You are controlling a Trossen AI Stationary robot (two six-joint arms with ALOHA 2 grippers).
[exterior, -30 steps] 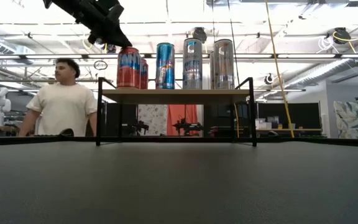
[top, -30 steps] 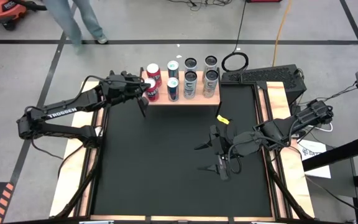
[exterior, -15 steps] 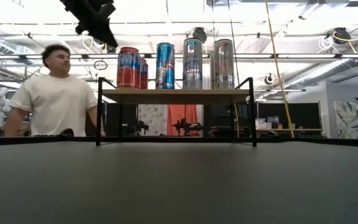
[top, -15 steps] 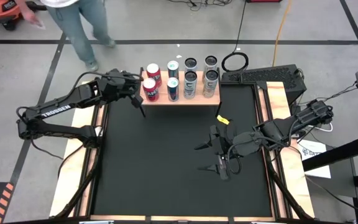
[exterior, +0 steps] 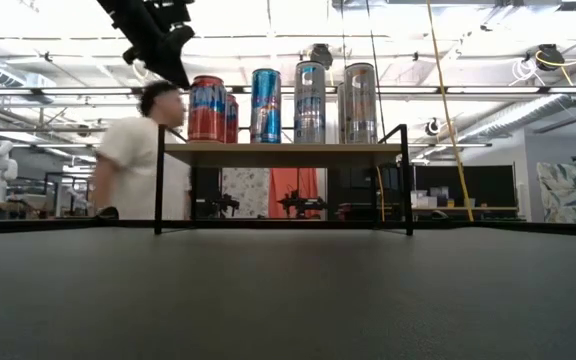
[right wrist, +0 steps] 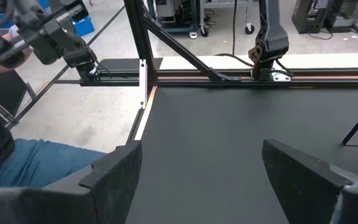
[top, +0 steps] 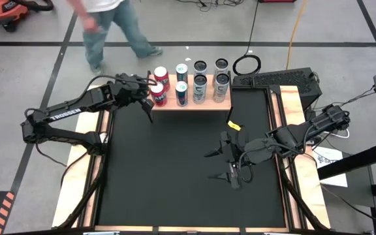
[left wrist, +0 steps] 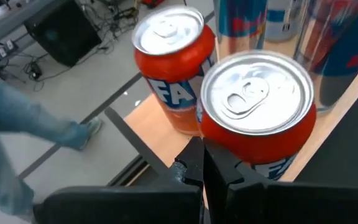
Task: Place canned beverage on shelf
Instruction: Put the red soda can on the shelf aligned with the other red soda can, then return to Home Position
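**Cans on shelf; left gripper beside them, closed and empty**

Left gripper (top: 150, 109) hovers at the shelf's left end, fingers pressed together, holding nothing, just beside the front red can (left wrist: 258, 112). Shelf (top: 189, 104) stands at the counter's (top: 175, 183) far edge. On it, left to right: two red cans, two blue cans (top: 182, 93), four silver cans (top: 200, 87), all upright. Right gripper (top: 222, 164) waits over the counter's right half, jaws wide apart, empty. A person (exterior: 148, 150) passes behind the counter.

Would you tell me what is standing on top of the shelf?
On the shelf: eight cans, two red, two blue, four silver. The low view hides most back-row cans.
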